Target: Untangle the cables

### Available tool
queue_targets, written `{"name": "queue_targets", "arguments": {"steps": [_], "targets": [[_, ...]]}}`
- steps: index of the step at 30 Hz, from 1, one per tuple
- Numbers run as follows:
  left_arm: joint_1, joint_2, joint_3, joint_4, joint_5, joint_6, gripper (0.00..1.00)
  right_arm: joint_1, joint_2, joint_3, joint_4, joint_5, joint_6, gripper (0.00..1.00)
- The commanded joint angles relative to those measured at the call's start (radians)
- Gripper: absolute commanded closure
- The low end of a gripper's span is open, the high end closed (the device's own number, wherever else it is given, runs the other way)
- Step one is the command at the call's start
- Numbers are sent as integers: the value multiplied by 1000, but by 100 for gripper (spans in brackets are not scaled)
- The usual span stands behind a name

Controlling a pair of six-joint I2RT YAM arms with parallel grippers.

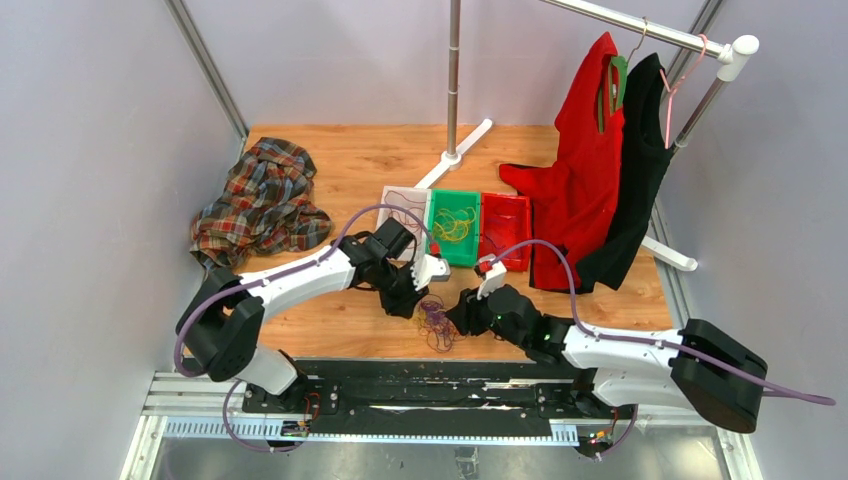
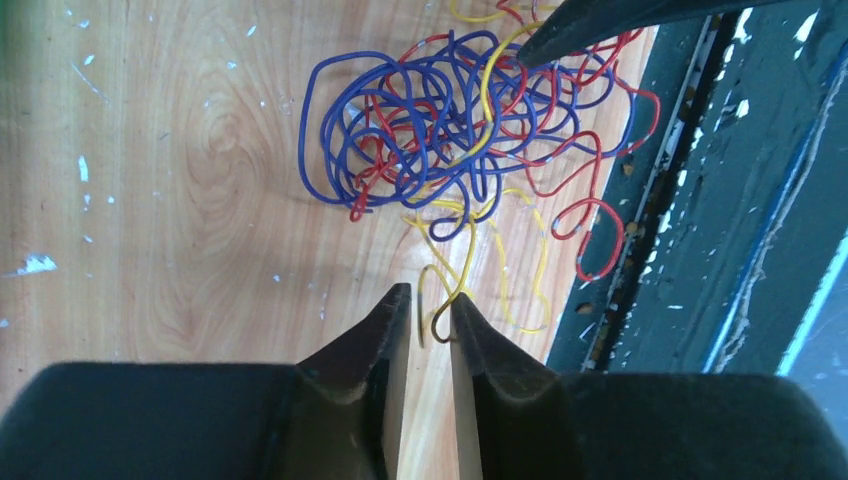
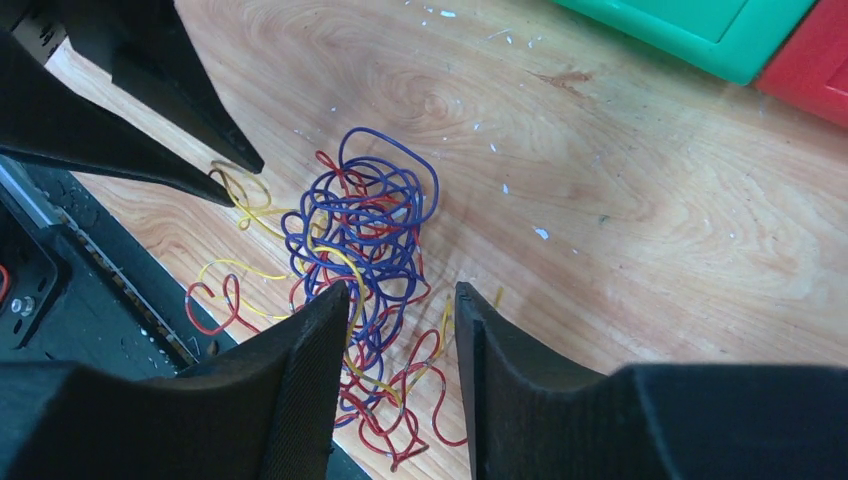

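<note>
Narrow gap at the left gripper (image 2: 430, 300), yellow strand (image 2: 466, 262) between its tips; right gripper (image 3: 400, 292) half-wide, straddling the cable tangle (image 3: 365, 225).

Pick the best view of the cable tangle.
Left wrist: the cable tangle lies nearly whole, blue, red and yellow strands distinct. Right wrist: its own fingers cover the near part. Top external: small dark clump.

The cables (image 1: 436, 325) lie at the near edge of the table (image 1: 340, 165), beside the black rail (image 1: 400, 372). The left gripper (image 2: 430, 300) and right gripper (image 3: 400, 292) crowd both sides. Trays (image 1: 455, 261) block the far side. The wood between them and the shirt (image 1: 262, 200) is free.
</note>
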Motion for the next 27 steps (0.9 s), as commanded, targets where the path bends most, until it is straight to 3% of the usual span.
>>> {"name": "queue_targets", "arguments": {"steps": [1, 4, 13, 19, 27], "targets": [[-1, -29, 69, -78, 59, 18, 82, -20, -23, -11, 2, 25, 15, 58], [-1, -64, 150, -192, 51, 53, 93, -23, -34, -10, -11, 31, 11, 60], [0, -147, 334, -348, -2, 84, 97, -23, -106, 34, -179, 115, 5, 65], [0, -171, 436, -370, 16, 12, 99, -22, -295, 48, -172, 108, -104, 41], [0, -155, 554, -369, 36, -144, 99, -21, -344, 162, -64, -25, -210, 36]]}}
